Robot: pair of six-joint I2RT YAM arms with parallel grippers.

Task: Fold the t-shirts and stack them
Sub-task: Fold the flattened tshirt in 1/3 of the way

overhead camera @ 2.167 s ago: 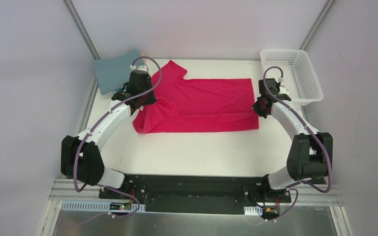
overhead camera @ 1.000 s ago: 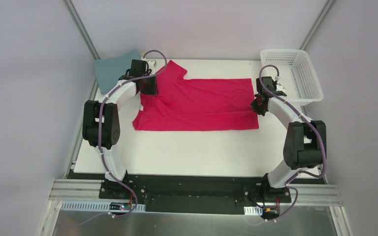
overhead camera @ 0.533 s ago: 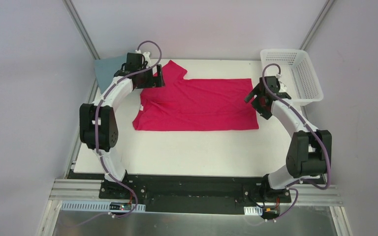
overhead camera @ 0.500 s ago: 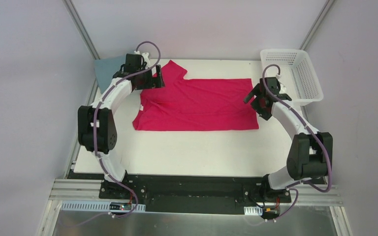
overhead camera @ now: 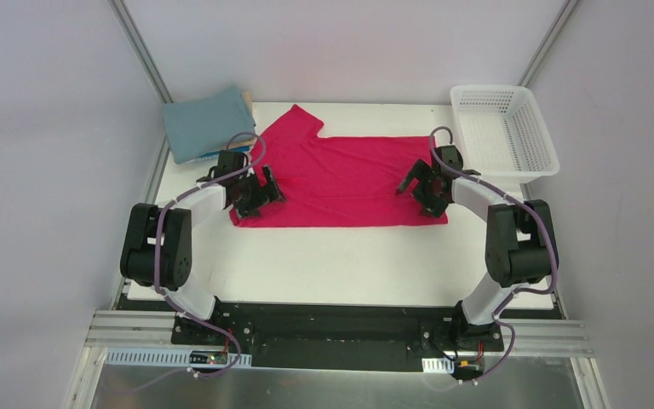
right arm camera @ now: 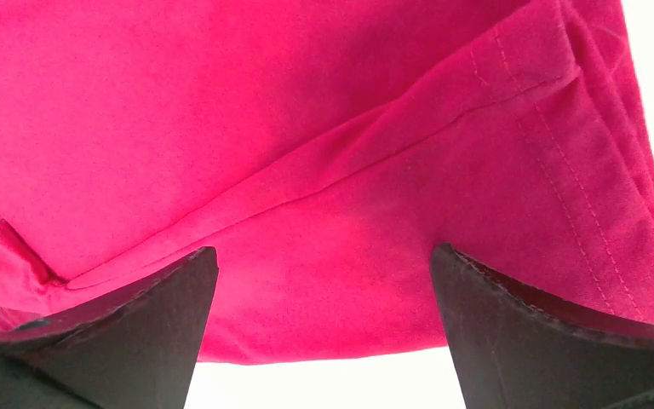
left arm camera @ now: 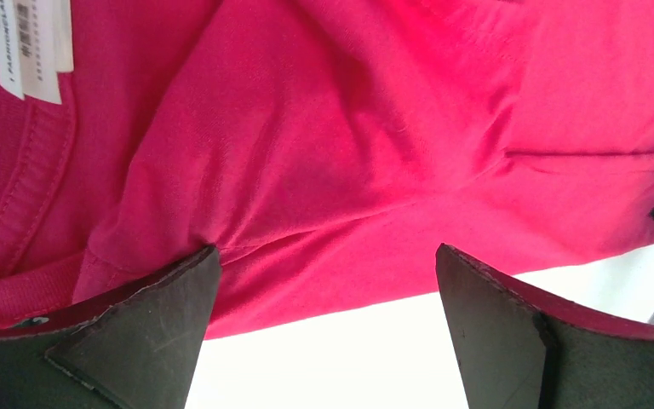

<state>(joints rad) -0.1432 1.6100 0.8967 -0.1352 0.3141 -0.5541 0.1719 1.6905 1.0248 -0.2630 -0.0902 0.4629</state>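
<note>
A crimson-pink t-shirt [overhead camera: 341, 179] lies flat on the white table [overhead camera: 332, 256], folded lengthwise, one sleeve pointing to the back left. My left gripper [overhead camera: 260, 192] hovers open over its near left corner, by the collar and white label [left arm camera: 38, 43]. My right gripper [overhead camera: 417, 191] hovers open over the near right corner, at the stitched hem [right arm camera: 562, 153]. In both wrist views the dark fingers [left arm camera: 153, 324] [right arm camera: 511, 324] straddle the shirt's near edge with nothing between them. A folded teal-grey t-shirt [overhead camera: 203, 124] lies at the back left corner.
A white plastic mesh basket [overhead camera: 504, 128] stands at the back right, partly over the table's edge. Bare white table lies between the shirt and the arm bases. Grey walls and metal posts close in the left, right and back sides.
Both grippers went from shut to open. They moved down toward the pink shirt. The shirt lies still.
</note>
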